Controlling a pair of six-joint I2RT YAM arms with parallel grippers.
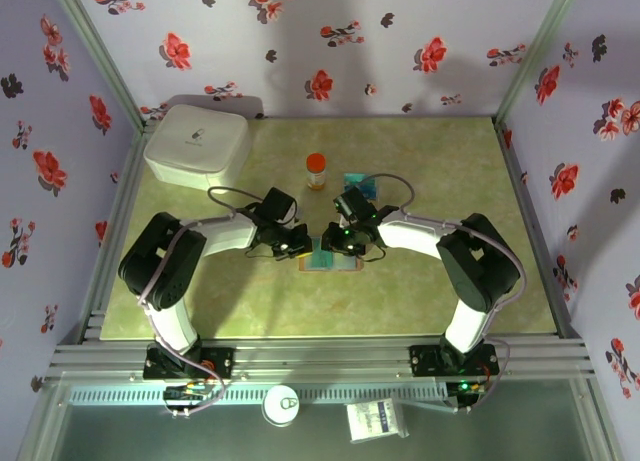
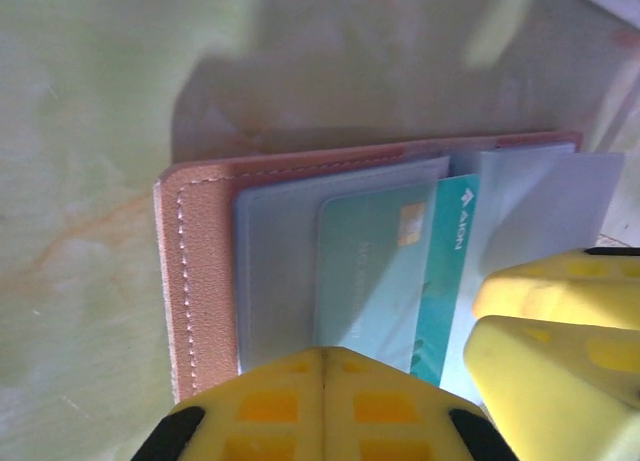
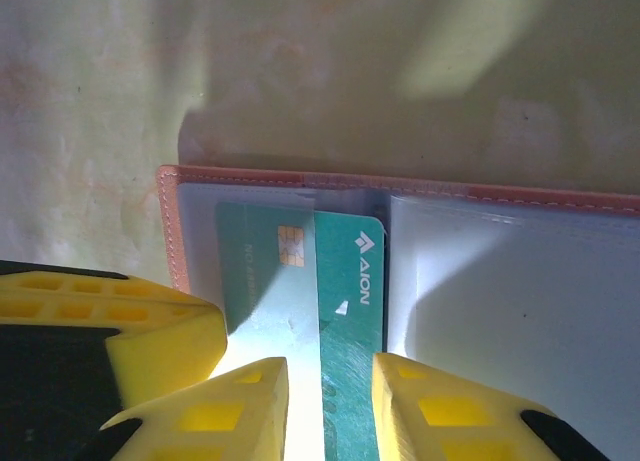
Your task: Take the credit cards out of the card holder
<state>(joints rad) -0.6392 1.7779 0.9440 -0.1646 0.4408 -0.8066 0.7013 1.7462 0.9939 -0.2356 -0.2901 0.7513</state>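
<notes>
Two left gripper (image 2: 322, 371) jaws: pressed together at the card holder's (image 2: 200, 281) near edge.
Right gripper (image 3: 330, 386): jaws slightly apart over the teal card (image 3: 350, 301), whose near end we lose.
Card holder: open flat at the middle of the table (image 1: 200, 301).
Writing: we read "AION"; smaller print blurs.

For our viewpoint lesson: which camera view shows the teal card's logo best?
Right wrist view: the teal card lies centred, its logo sharp and readable. The left wrist view shows it smaller, blurrier, off-centre; in the top view it is a tiny teal patch.
</notes>
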